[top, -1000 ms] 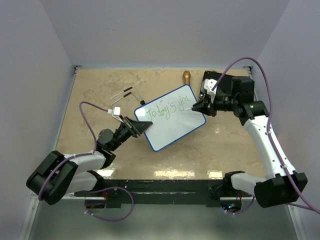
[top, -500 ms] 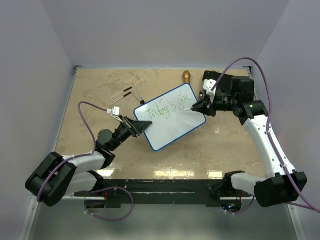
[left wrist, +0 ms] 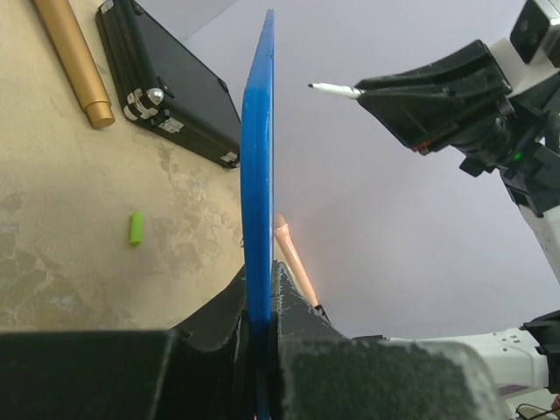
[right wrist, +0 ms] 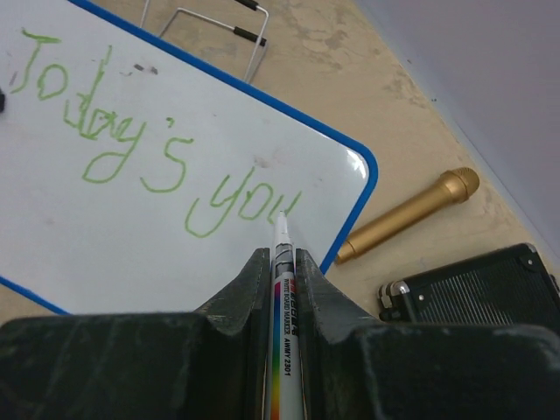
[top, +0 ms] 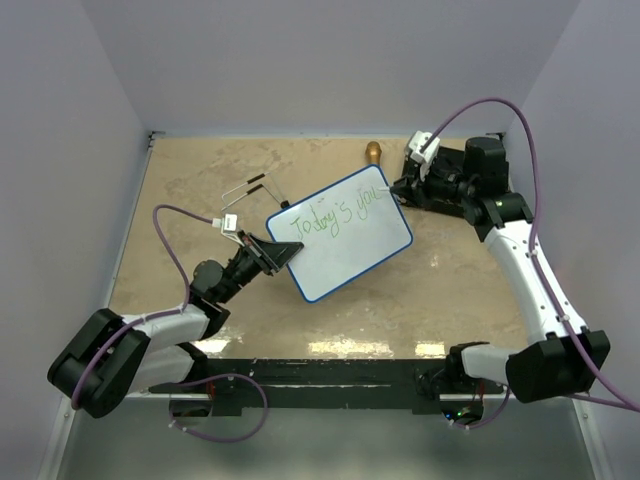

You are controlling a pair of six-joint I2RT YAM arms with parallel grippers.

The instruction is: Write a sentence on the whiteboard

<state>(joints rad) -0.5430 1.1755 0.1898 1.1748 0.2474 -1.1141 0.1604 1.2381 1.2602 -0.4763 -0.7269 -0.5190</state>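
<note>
The whiteboard [top: 345,240], white with a blue rim, is held tilted above the table and reads "Today's you" in green. My left gripper [top: 283,252] is shut on its left edge. In the left wrist view the board [left wrist: 258,157] shows edge-on between the left gripper's [left wrist: 260,276] jaws. My right gripper [top: 400,187] is shut on a white marker [right wrist: 285,289]. The marker's tip hangs just off the board [right wrist: 131,227] near the end of "you", by the board's right corner. The right gripper [right wrist: 281,255] also shows in the left wrist view [left wrist: 372,87], clear of the board.
A gold cylinder [top: 373,152] lies behind the board. A black case [right wrist: 477,289] sits at the back right, under the right arm. A wire stand [top: 245,190] lies at the back left. A small green cap [left wrist: 136,227] lies on the table.
My right gripper has drawn the marker off the board, back and to the right toward its far corner. The left gripper and the board have stayed still.
</note>
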